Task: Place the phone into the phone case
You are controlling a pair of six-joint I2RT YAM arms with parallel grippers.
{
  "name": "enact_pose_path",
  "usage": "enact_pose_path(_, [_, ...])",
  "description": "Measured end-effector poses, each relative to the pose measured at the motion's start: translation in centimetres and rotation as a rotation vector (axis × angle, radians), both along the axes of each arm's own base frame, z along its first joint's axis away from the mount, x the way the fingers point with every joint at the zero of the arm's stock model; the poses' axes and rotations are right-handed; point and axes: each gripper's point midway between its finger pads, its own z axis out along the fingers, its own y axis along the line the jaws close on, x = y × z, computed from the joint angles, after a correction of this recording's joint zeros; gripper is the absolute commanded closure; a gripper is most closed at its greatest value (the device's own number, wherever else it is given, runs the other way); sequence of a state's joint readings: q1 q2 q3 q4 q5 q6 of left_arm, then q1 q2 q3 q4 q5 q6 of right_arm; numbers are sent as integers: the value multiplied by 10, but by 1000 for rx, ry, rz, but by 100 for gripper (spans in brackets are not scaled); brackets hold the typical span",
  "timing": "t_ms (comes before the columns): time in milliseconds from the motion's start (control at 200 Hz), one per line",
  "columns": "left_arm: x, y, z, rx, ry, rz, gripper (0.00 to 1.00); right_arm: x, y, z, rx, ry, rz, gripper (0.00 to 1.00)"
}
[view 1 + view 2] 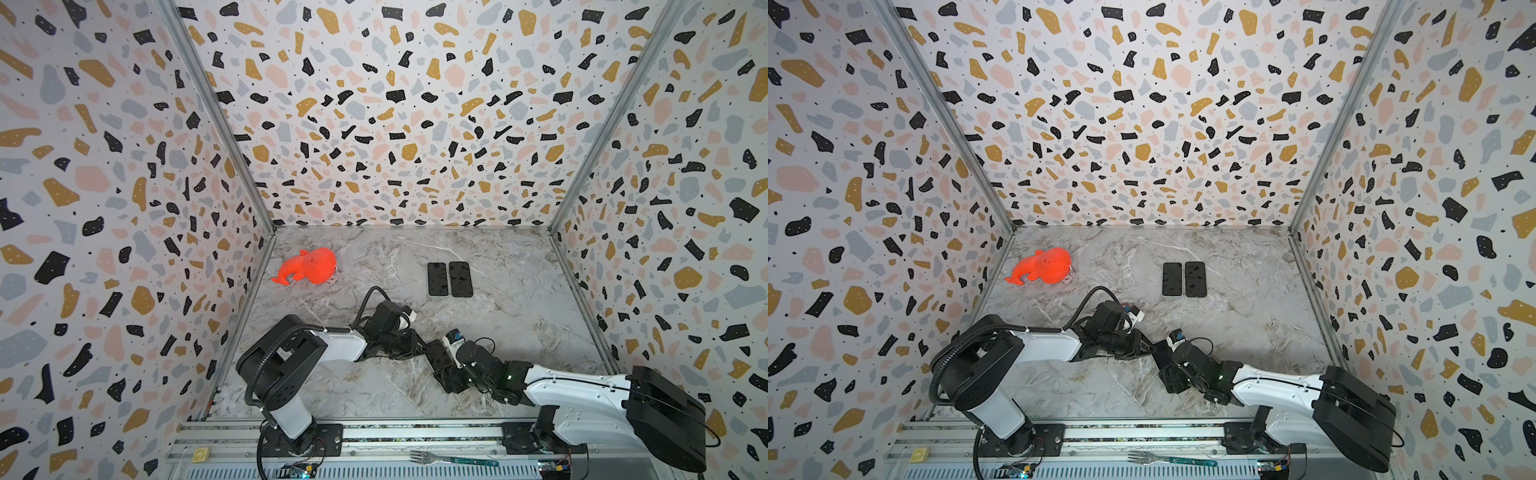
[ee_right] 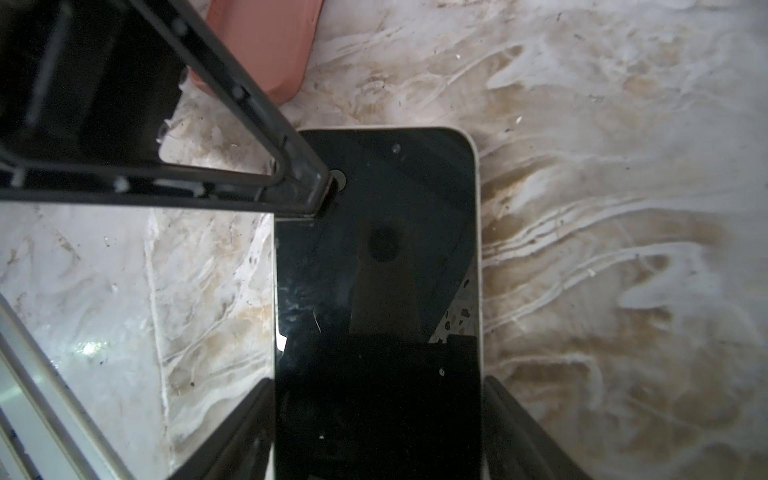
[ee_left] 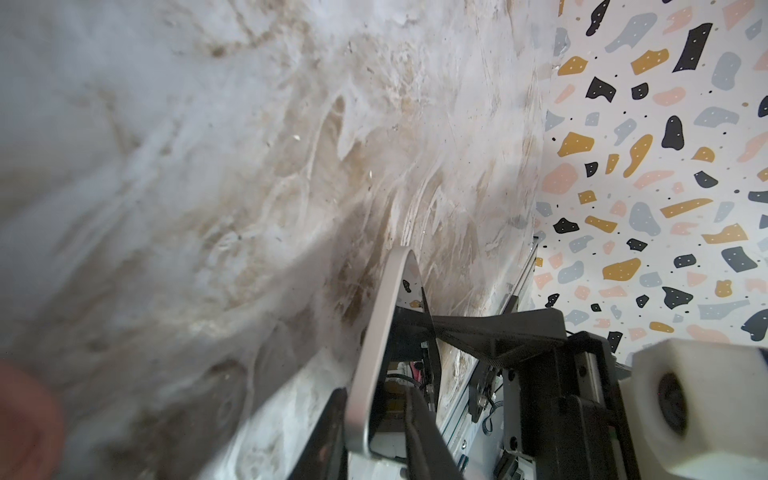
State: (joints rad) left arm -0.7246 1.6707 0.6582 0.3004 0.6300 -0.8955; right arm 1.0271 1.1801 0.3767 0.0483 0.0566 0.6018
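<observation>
The phone (image 2: 374, 249), black-screened with a pale rim, is lifted off the marble at front centre, also in a top view (image 1: 437, 353). My right gripper (image 2: 376, 378) is shut on it, one finger against each long side. From the left, my left gripper (image 3: 376, 392) is closing on the phone's far corner; one finger (image 2: 307, 187) lies on the screen and the silver edge (image 3: 386, 316) runs between the jaws. The pink phone case (image 2: 266, 45) lies on the table just past that end. In both top views the left arm hides it.
Two more dark phones (image 1: 437, 279) (image 1: 460, 279) lie side by side at the back centre. An orange plush toy (image 1: 309, 266) sits at the back left. A fork (image 1: 449, 459) rests on the front rail. Patterned walls close in three sides.
</observation>
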Motion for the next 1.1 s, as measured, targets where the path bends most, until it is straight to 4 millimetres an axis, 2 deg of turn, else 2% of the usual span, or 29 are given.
enact_pose_path(345, [3, -2, 2, -19, 3, 10, 95, 1, 0, 0, 2, 2, -6, 47])
enact_pose_path(541, [3, -2, 3, -24, 8, 9, 100, 1, 0, 1, 0, 4, -4, 28])
enact_pose_path(731, [4, -5, 9, -38, -6, -3, 100, 3, -1, 3, -12, 6, 6, 19])
enact_pose_path(896, [4, -10, 16, -53, -10, -25, 100, 12, 3, 26, 26, -30, 5, 18])
enact_pose_path(1096, [9, -14, 23, -60, -14, -25, 100, 28, 5, 72, 98, -102, -22, 16])
